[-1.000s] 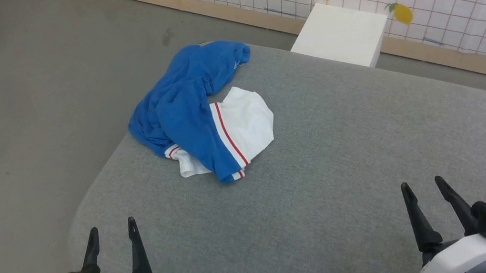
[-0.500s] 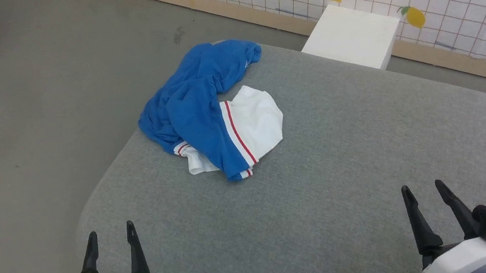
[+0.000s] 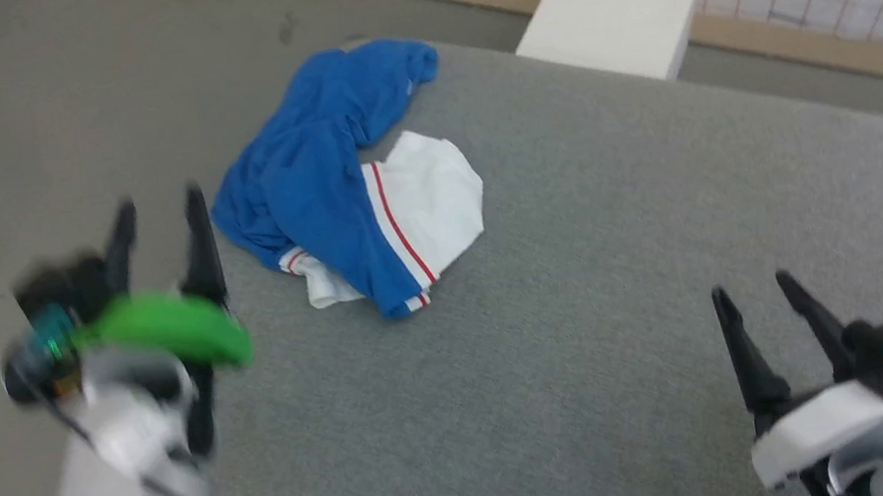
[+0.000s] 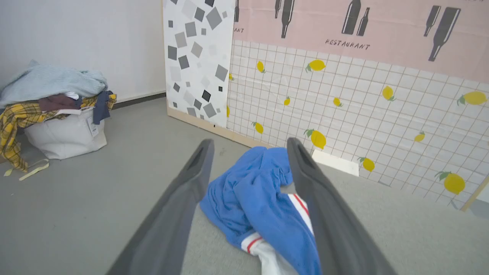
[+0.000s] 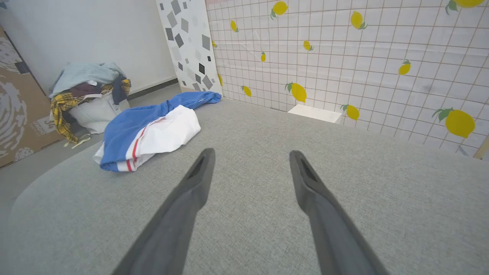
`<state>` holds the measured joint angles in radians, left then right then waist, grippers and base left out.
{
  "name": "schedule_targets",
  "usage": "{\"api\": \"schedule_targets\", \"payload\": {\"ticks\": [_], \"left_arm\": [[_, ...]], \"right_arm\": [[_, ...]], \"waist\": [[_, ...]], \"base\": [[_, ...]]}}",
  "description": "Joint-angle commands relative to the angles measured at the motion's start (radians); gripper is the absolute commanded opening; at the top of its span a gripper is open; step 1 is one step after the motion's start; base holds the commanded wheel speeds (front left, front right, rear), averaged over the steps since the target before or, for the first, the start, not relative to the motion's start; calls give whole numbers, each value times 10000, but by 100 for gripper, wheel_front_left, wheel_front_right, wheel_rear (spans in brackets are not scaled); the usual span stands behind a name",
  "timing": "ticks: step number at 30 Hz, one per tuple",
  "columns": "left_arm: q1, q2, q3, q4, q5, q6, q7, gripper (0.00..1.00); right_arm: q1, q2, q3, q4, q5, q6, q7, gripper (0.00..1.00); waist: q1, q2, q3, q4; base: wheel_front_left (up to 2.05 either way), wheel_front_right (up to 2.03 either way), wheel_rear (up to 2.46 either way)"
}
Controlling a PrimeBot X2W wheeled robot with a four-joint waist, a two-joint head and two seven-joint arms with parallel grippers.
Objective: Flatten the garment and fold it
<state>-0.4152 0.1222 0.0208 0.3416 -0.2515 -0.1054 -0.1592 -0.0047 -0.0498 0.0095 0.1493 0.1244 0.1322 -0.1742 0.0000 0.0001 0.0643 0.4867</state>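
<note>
The garment (image 3: 336, 185) lies crumpled near the far left corner of the grey padded surface (image 3: 626, 255); it is royal blue with a white sleeve and red stripes. In the left wrist view the garment (image 4: 259, 198) sits just beyond my open fingers. My left gripper (image 3: 155, 203) is raised, blurred, open and empty, just left of the garment's near edge. My right gripper (image 3: 749, 288) stands open and empty at the near right, far from the cloth. From the right wrist the garment (image 5: 149, 130) shows at the left.
A white block (image 3: 608, 13) stands past the surface's far edge by the lemon-patterned wall (image 5: 344, 57). On the floor to the left sits a white bag piled with clothes (image 4: 57, 114). A cardboard box (image 5: 19, 103) stands beside it.
My left arm has risen and moved forward toward the garment's left edge. The camera has shifted a little. My right gripper has barely moved, and the garment lies as before.
</note>
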Motion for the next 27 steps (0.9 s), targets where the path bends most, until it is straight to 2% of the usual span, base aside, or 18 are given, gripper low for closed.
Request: {"api": "schedule_targets", "payload": {"ticks": [1,6,9,12,18,24,25,26,27], "left_arm": [[-874,234,20,482,-366,-105,397,100],[-3512,865,493,2848,-2190,-220,3160,100],[-4246,1180,573,4051,-2748,-226,4886,100],[-4680,1316,638,4946,-3070,-29,6276,100],[-4968,1398,493,5947,-3055,467,7324,100],[-4810,1080,523,6431,-3236,619,7329,100],[-4786,1068,559,6387,-3223,650,6971,29],[-4788,1080,665,6319,-3232,761,6520,0],[-4797,1126,718,6226,-3162,851,5934,0]], "right_arm": [[-311,-4,-9,-236,-195,-15,141,100],[-799,-4,-223,-1065,-743,-15,662,100],[-895,-4,-411,-1429,-887,-15,804,100],[-843,-4,-577,-1693,-935,-15,872,100],[-834,-4,-726,-1999,-964,-15,874,100],[-1021,-4,-644,-2041,-977,-15,925,100],[-1062,-4,-635,-2016,-971,-15,920,100],[-1093,-4,-621,-1991,-956,-15,912,100],[-1128,-4,-595,-1944,-927,-15,884,100]], "waist": [[0,-1,1363,-986],[0,-1,2876,-2017],[0,-1,3511,-2433],[0,-1,3937,-2643],[0,-1,4396,-2629],[0,-1,4486,-2426],[0,-1,4456,-2389],[0,-1,4425,-2371],[0,-1,4349,-2355]], "base": [[0,0,0],[0,0,0],[0,0,0],[0,0,0],[0,0,0],[0,0,0],[0,0,0],[0,0,0],[0,0,0]]}}
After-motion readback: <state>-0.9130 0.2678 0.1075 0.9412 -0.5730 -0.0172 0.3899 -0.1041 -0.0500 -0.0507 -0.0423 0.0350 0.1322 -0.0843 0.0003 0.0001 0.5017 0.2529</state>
